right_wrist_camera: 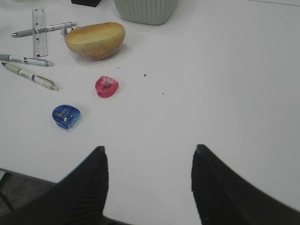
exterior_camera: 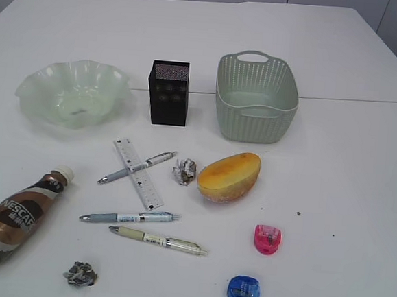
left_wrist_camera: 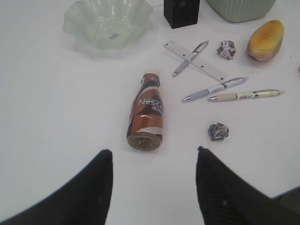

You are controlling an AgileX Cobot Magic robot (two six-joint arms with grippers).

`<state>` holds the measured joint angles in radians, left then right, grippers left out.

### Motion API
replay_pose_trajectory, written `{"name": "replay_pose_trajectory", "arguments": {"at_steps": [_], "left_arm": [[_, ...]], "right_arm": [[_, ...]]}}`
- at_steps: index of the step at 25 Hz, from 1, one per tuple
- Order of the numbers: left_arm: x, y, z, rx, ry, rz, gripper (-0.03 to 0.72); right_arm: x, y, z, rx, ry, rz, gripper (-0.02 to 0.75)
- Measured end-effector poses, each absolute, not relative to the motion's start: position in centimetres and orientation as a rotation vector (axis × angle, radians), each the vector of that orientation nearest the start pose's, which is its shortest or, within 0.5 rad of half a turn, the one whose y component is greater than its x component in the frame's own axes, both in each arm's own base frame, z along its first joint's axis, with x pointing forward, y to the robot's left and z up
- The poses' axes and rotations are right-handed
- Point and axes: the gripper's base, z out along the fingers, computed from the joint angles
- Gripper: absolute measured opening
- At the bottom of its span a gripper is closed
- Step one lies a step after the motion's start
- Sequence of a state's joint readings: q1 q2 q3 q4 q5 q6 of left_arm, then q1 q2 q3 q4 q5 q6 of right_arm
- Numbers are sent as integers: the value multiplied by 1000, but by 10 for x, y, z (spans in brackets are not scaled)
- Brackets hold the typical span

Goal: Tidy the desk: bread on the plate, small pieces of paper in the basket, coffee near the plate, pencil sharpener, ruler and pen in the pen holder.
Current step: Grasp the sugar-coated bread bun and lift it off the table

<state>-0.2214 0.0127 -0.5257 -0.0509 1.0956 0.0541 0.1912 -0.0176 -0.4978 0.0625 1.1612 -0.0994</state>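
On the white desk (exterior_camera: 348, 167) the golden bread (exterior_camera: 229, 176) lies in the middle, next to one crumpled paper ball (exterior_camera: 184, 171). Another paper ball (exterior_camera: 81, 273) sits near the front edge. The ruler (exterior_camera: 138, 173) lies under one pen (exterior_camera: 138, 166), with two more pens (exterior_camera: 130, 217) in front. The coffee bottle (exterior_camera: 18, 215) lies on its side at front left. Pink (exterior_camera: 267, 239) and blue (exterior_camera: 244, 292) pencil sharpeners rest at front right. Plate (exterior_camera: 31, 84), pen holder (exterior_camera: 168, 94) and basket (exterior_camera: 256, 98) stand at the back. My left gripper (left_wrist_camera: 153, 152) hangs open just short of the bottle's base (left_wrist_camera: 145, 140). My right gripper (right_wrist_camera: 149, 149) is open over bare desk, the blue sharpener (right_wrist_camera: 65, 116) to its left.
A thin seam (exterior_camera: 367, 101) crosses the desk behind the basket. The desk's front edge (right_wrist_camera: 28, 174) shows in the right wrist view. Neither arm appears in the exterior view.
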Motion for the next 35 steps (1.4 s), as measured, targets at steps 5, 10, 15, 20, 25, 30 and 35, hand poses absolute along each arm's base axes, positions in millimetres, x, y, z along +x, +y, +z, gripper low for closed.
{"name": "replay_pose_trajectory", "arguments": {"at_steps": [5,10,15,20,25,30,35], "left_arm": [[-8,-2,282,288,2049,-164,416],[-8,-2,282,288,2049,-164,416],[-8,-2,282,288,2049,-164,416],[-6,-1,282,287,2058,-136,416],[-2,1,288,287,2073,-101,416],[4,-1,321,287,2068,-108,416],[24,-7,353,295,2120,-123,416]], "right_arm": [[-13,3,269,-316,2107,130,418],[-13,3,269,-316,2107,130,418],[-13,3,269,-316,2107,130,418],[-13,3,269,-315,2105,130,418],[-13,3,269,-315,2105,130,418],[-13,3,269,-316,2105,138,418],[-13,4,269,-305,2107,152,418]]}}
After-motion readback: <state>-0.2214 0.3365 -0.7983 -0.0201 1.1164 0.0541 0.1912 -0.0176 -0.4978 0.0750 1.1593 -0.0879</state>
